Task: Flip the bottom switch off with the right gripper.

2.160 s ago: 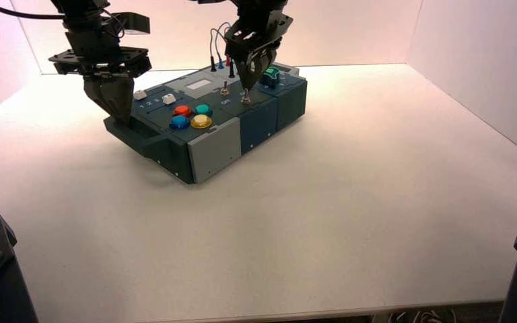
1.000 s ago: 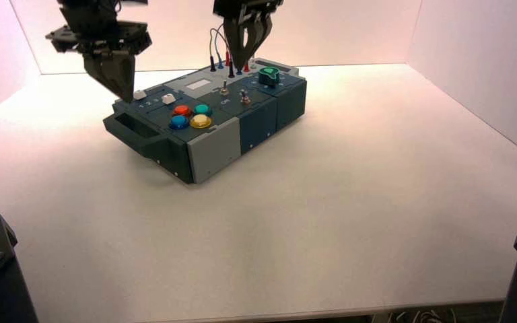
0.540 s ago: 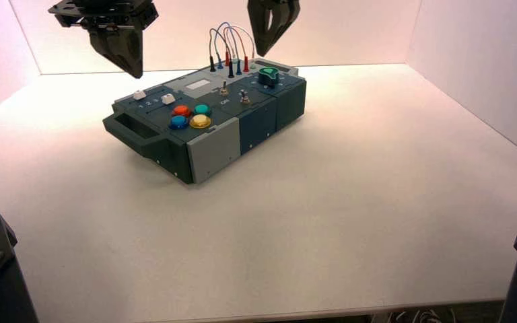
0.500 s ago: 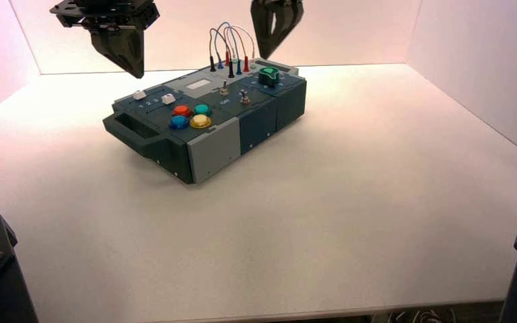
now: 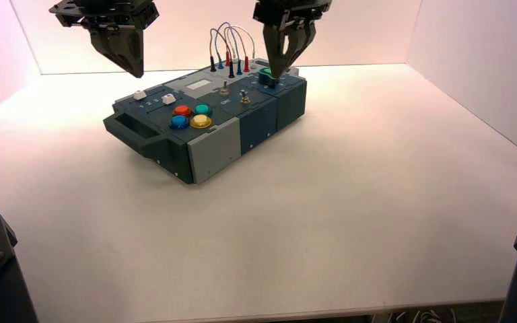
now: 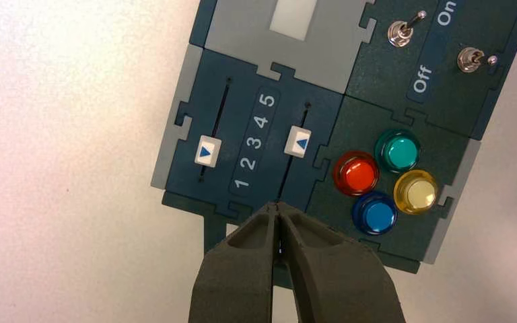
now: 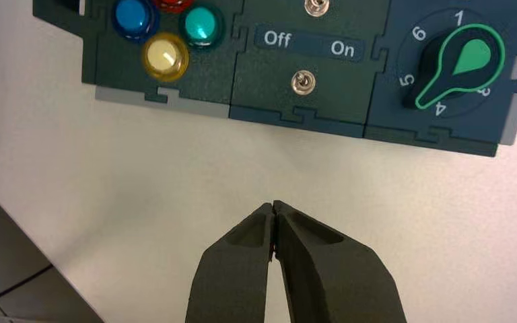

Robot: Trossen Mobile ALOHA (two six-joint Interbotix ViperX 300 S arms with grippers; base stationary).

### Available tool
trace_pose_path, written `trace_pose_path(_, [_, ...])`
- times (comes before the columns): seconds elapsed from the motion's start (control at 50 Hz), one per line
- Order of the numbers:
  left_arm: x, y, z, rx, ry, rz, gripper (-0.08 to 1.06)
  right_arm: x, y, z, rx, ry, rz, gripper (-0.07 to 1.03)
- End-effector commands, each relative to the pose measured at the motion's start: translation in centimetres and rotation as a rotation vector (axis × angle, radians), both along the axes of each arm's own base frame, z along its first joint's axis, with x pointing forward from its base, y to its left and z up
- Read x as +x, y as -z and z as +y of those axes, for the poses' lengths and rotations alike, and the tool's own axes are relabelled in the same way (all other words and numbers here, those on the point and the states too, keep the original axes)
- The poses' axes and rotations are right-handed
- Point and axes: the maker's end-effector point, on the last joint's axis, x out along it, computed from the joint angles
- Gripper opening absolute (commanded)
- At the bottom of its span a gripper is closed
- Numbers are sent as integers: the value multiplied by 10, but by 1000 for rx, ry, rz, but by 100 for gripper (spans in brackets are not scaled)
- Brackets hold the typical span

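Your right gripper [image 5: 279,71] hangs in the air over the far right corner of the box [image 5: 215,145], its two long tapered matte-black fingers pressed together tip to tip with nothing between them; the right wrist view shows the same wedge-shaped pair [image 7: 273,208] sealed along a thin seam above the white tabletop [image 7: 141,161]. The bottom switch [image 7: 302,82] sits on the dark teal panel near the box's front edge, just beside the lettered strip reading "Off" and "On", between the glossy domed yellow button [image 7: 165,56] and the black knob with its green teardrop pointer [image 7: 459,65]. It is a tiny shiny metal lever in a round coppery nut; from above you look nearly straight down on it, so its lean is hard to judge, though in the left wrist view the lever [image 6: 474,60] seems tipped toward the box's edge. Your left gripper [image 5: 134,67] is parked high over the box's far left corner, its chunky fingers [image 6: 316,269] likewise pressed together, holding nothing.
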Motion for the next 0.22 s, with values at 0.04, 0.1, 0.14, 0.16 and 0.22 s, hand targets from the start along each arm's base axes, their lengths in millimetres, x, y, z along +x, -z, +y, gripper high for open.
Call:
trace_pose_path(0.04, [9,-17,-4,-22,-4,-52,-3,7,-25,0,41,6,-63,-2])
trace_pose_path(0.1, [9,-16,-4,-24,-6,-48,-3,9,-26,-2,44,14,-67,-2])
trace_pose_path(0.14, [9,-16,-4,-24,-6,-48,-3,11,-26,-5,45,22,-69,-2])
trace_pose_path(0.16, [9,-16,-4,-24,-6,-48,-3,11,-27,-5,47,24,-70,-2])
trace_pose_path(0.22, [9,-15,-4,-24,-6,-46,-3,13,-28,-7,50,32,-74,-2])
